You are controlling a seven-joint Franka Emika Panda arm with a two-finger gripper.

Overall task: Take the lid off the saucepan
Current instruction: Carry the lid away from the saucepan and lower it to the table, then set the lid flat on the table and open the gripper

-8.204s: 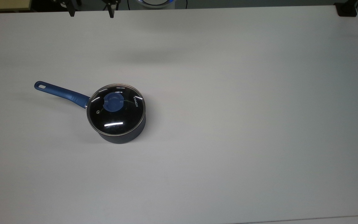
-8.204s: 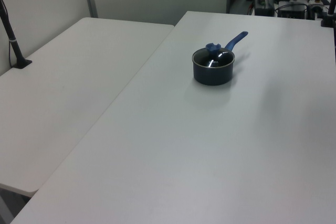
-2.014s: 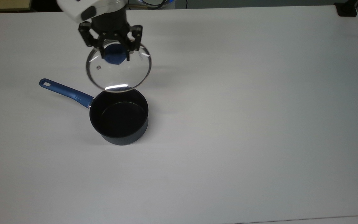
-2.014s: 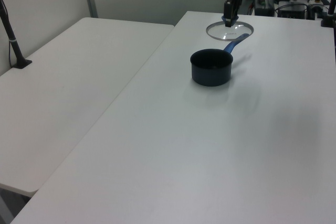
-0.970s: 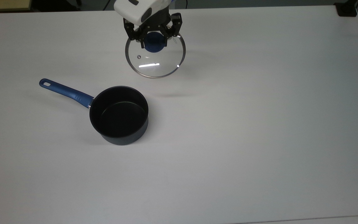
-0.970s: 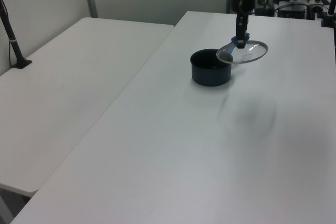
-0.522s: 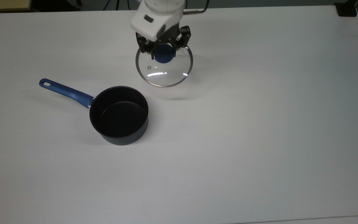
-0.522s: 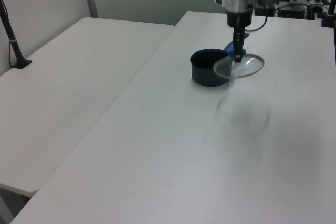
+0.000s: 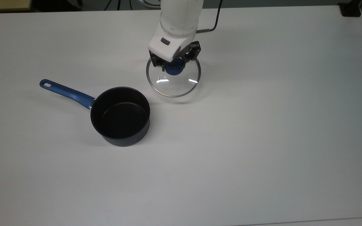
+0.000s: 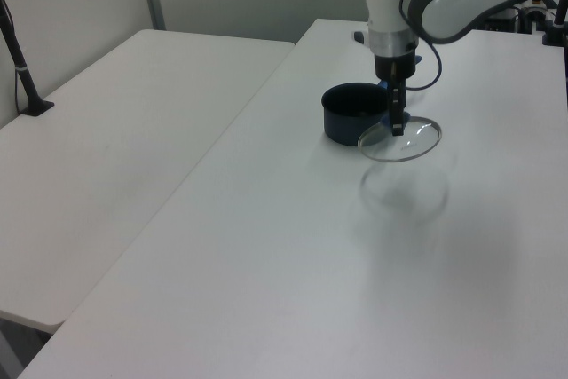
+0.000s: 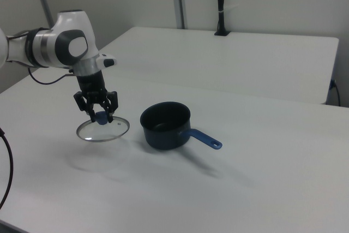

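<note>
The dark saucepan [image 9: 120, 116] stands uncovered on the white table, its blue handle [image 9: 64, 93] pointing to the top view's upper left; it is also in the left view [image 10: 353, 114] and right view [image 11: 165, 125]. The clear glass lid [image 9: 181, 84] with its metal rim hangs level above the table, off to the top view's upper right of the pan. My gripper [image 9: 174, 67] is shut on the lid's blue knob [image 9: 172, 71]. The lid [image 10: 410, 141] floats just beside the pan in the left view, and in the right view the lid [image 11: 109, 131] hangs under my gripper [image 11: 100, 116].
The white table [image 9: 262, 125] stretches wide to the top view's right and bottom. A second white table [image 10: 115, 148] adjoins on the left view's left. A black post [image 11: 220, 4] stands at the back of the right view. The lid's shadow [image 10: 404, 193] lies on the table.
My gripper has carried the lid toward the top view's lower right and lower toward the table. The saucepan has stayed put.
</note>
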